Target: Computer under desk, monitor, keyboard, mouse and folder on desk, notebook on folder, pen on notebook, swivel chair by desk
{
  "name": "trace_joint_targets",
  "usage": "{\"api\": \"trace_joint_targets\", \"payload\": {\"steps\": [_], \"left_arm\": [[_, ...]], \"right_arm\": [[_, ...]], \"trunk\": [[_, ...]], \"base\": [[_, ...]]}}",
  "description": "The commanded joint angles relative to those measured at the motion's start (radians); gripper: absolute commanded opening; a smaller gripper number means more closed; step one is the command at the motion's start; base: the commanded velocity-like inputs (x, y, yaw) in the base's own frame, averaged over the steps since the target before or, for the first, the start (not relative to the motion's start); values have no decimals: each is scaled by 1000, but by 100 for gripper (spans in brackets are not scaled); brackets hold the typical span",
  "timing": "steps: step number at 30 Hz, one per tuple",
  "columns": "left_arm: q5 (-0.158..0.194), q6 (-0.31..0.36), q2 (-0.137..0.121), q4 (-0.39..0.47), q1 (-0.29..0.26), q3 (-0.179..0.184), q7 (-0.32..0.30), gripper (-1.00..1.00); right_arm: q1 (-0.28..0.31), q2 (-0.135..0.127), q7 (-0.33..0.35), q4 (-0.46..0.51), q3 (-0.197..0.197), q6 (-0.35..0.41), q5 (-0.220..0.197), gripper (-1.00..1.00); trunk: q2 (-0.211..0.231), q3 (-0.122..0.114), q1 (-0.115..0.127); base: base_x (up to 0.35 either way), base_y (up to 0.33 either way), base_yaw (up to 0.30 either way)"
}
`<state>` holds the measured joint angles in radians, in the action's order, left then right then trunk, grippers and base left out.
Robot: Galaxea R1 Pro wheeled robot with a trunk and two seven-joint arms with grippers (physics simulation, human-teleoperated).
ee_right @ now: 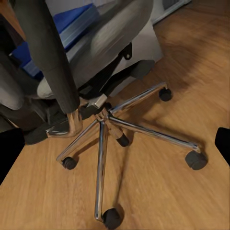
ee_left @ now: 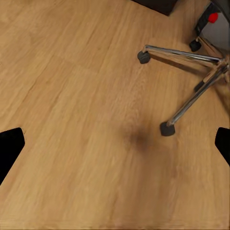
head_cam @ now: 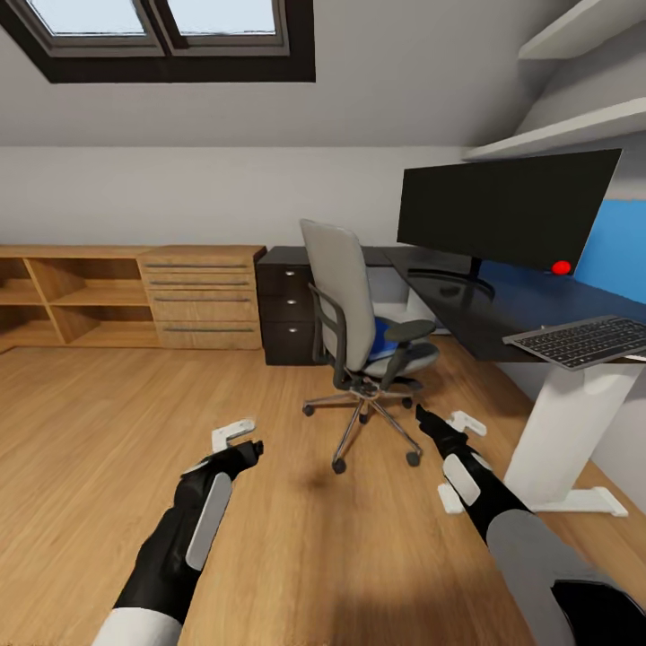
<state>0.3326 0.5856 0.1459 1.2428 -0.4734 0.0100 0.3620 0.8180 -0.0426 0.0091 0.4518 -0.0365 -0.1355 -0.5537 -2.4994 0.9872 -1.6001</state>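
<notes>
The grey swivel chair (head_cam: pixel 345 301) stands on the wood floor just left of the black desk (head_cam: pixel 467 309). On its seat lies the blue folder (head_cam: pixel 384 339), whose edge also shows by the seat (ee_right: pixel 72 26). The monitor (head_cam: pixel 507 211) and the keyboard (head_cam: pixel 583 341) are on the desk. A red round dot shows over the chair and by the monitor's lower right corner. My left gripper (head_cam: pixel 235 435) hangs open over bare floor. My right gripper (head_cam: pixel 449 440) is open, close to the chair base (ee_right: pixel 103 122). Mouse, notebook and pen are out of view.
A light wooden drawer cabinet (head_cam: pixel 202 296) and open shelves (head_cam: pixel 72 301) line the back wall. The desk's black drawers (head_cam: pixel 287 309) stand behind the chair. Its white leg and foot (head_cam: pixel 574 440) are right of my right arm. Wall shelves (head_cam: pixel 556 135) hang above.
</notes>
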Motion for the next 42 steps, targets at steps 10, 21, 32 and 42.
{"api": "trace_joint_targets", "payload": {"steps": [10, 21, 32, 42], "left_arm": [[11, 193, -14, 176, 82, 1, 9, 100], [11, 194, -24, 178, 82, -1, 9, 100], [14, 195, -47, 175, 82, -5, 9, 100], [14, 194, -49, 162, 82, -6, 10, 100]], "right_arm": [[-108, 0, -27, 208, -4, 6, -13, 100], [-228, 4, -185, 419, -1, 5, -11, 100], [-238, 5, -201, 432, 0, 2, -11, 100], [-238, 1, -200, 429, -1, -18, -3, 100]], "trunk": [[-3, 40, -4], [-5, 67, -8], [-5, 67, -8], [-5, 67, -8]], "base": [[0, 0, 0], [0, 0, 0], [3, 0, 0], [244, 0, 0]]}}
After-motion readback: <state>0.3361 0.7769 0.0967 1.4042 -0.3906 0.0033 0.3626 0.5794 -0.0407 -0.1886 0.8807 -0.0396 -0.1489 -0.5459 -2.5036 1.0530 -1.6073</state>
